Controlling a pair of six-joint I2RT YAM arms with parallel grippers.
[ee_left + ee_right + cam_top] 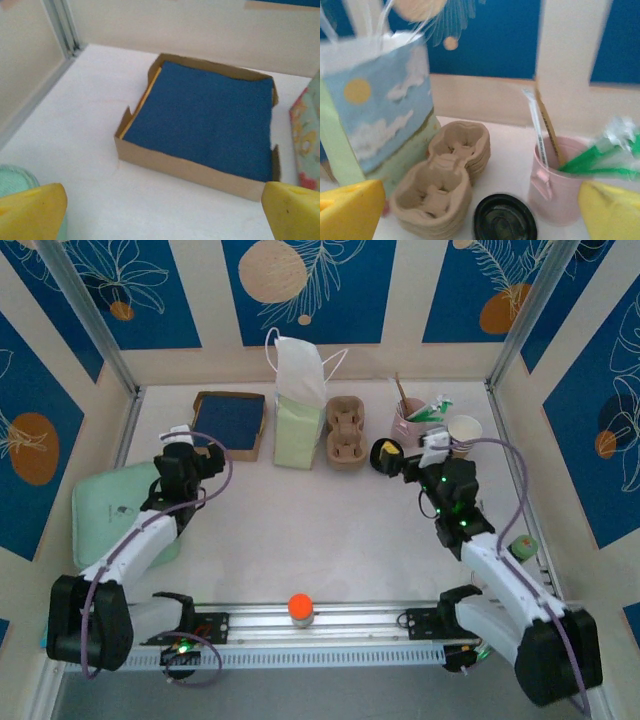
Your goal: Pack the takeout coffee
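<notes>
So, both sets of jaws stand wide apart and empty. Your right pincer [402, 460] hovers well above the worktop [300, 530]. From its wrist, the black lid [505, 219] lies flat just ahead at 12 o'clock. The stack of carriers [445, 185] sits at 11, with the bag [380, 115] upright at 10, close against the stack; whether they touch, I can't tell. The pink mug [560, 185] of stirrers and straws stands at 1 o'clock. From above, the cup [464, 430] stands just beside the mug, on its 3 o'clock side, uncapped. Your left pincer [205, 452] faces the napkin box [200, 120] at 12, apart from it.

By my reading you are at the opening step: the cup has no lid and sits in no carrier. The lid is nearest your right pincer, but it is thin and flat, so you would need to come down over its rim. For the cup, swing toward 2 o'clock and close gently, since paper walls likely give.
</notes>
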